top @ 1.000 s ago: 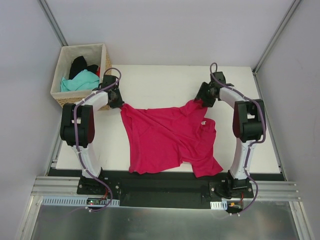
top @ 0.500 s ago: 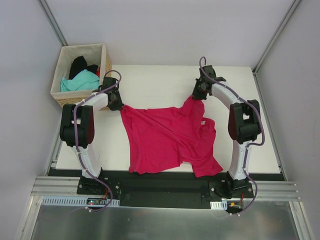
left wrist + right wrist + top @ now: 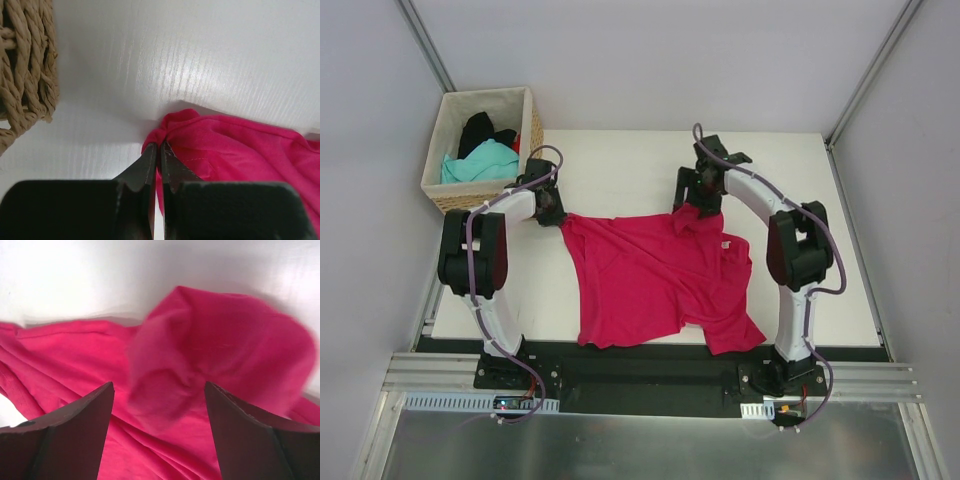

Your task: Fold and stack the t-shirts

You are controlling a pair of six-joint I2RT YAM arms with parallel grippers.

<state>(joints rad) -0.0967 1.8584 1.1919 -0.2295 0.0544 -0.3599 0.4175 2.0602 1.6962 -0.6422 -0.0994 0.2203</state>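
crimson-pink shirt (image 3: 650, 285) | left gripper (image 3: 159, 150) clamped on far-left corner, basket (image 3: 485, 92) close | right gripper (image 3: 157, 387) jaws wide above far edge

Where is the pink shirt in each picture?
Top view: shirt spread out in the middle of the table.
Left wrist: shirt at lower right, its corner pinched by the left gripper.
Right wrist: shirt fills most of the picture, bunched up beyond the open right gripper.
Shared landmark: the white table, under the shirt in all three.
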